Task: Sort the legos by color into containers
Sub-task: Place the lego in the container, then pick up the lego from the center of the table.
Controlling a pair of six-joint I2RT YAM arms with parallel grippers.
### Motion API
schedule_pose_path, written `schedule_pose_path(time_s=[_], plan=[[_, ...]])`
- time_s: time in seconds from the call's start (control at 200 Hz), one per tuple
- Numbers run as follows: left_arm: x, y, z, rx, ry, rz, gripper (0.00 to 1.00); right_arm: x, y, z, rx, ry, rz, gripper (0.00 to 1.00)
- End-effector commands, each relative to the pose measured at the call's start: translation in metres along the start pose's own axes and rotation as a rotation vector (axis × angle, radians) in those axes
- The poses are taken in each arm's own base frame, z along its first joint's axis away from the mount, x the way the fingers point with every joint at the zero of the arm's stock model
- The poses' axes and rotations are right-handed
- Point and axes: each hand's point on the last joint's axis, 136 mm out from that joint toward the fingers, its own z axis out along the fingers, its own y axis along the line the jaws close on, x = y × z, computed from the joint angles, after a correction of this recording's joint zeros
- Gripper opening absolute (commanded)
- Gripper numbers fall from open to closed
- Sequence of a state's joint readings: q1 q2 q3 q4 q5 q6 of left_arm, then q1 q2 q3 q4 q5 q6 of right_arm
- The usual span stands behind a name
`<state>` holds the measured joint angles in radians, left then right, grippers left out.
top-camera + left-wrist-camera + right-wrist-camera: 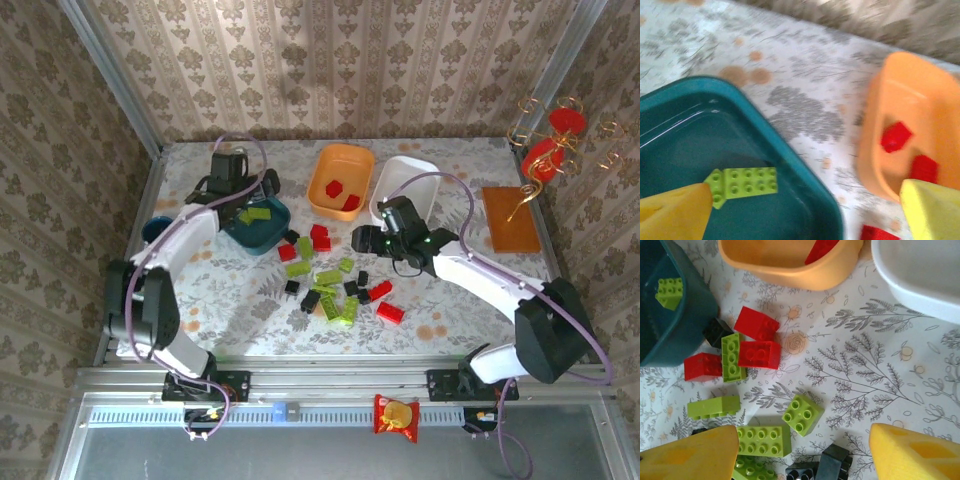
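Left gripper (805,215): my yellow fingertips (675,212) stand wide apart with nothing between them; I hold no brick.
Below it: the dark teal tub (790,165), with two lime green bricks (747,181) lying on its floor.
Right of that tub: the orange tub (875,145), set apart from it, with two red bricks (896,136) inside.
Right gripper (802,457): jaws well open and empty, hovering over the loose pile.
Under it: a lime green two-by-two brick (803,414), a longer lime green brick (764,440) just left of it, and black bricks (832,460) nearest me.
Farther left: three loose red bricks (759,354) clustered against another lime one, close to the teal tub.
Far right: the white tub (920,285), beside the orange one.
Table (865,365): floral cloth, with loose legos in the middle and the tubs along the far side.
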<state>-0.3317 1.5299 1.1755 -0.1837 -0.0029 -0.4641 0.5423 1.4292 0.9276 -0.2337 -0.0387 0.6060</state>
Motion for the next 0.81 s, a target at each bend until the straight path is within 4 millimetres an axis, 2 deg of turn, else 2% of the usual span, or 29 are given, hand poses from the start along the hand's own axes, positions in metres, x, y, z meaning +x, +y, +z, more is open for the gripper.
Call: schedule_pose_path(time_s=[0.0, 0.13, 0.325, 0.34, 0.415, 0.58, 0.8], plan=[[0.02, -0.023, -0.022, 0.087, 0.004, 0.012, 1.0, 0.013, 0.01, 0.018, -0.015, 0.047, -0.015, 0.71], [0.049, -0.029, -0.049, 0.129, 0.009, 0.026, 1.0, 0.016, 0.032, 0.044, -0.03, 0.08, -0.094, 0.71], [0.088, -0.005, -0.085, 0.107, 0.0, 0.022, 1.0, 0.021, 0.055, 0.083, 0.027, 0.09, -0.149, 0.75], [0.094, -0.01, -0.089, 0.118, 0.005, 0.037, 1.0, 0.022, 0.056, 0.086, 0.035, 0.092, -0.151, 0.75], [0.103, -0.005, -0.1, 0.107, -0.017, 0.046, 1.0, 0.02, 0.059, 0.099, 0.067, 0.085, -0.144, 0.75], [0.118, 0.009, -0.114, 0.096, -0.053, 0.03, 1.0, 0.016, 0.052, 0.12, 0.135, 0.082, -0.119, 0.75], [0.128, 0.014, -0.114, 0.091, -0.042, 0.03, 1.0, 0.017, 0.055, 0.136, 0.142, 0.106, -0.126, 0.7]])
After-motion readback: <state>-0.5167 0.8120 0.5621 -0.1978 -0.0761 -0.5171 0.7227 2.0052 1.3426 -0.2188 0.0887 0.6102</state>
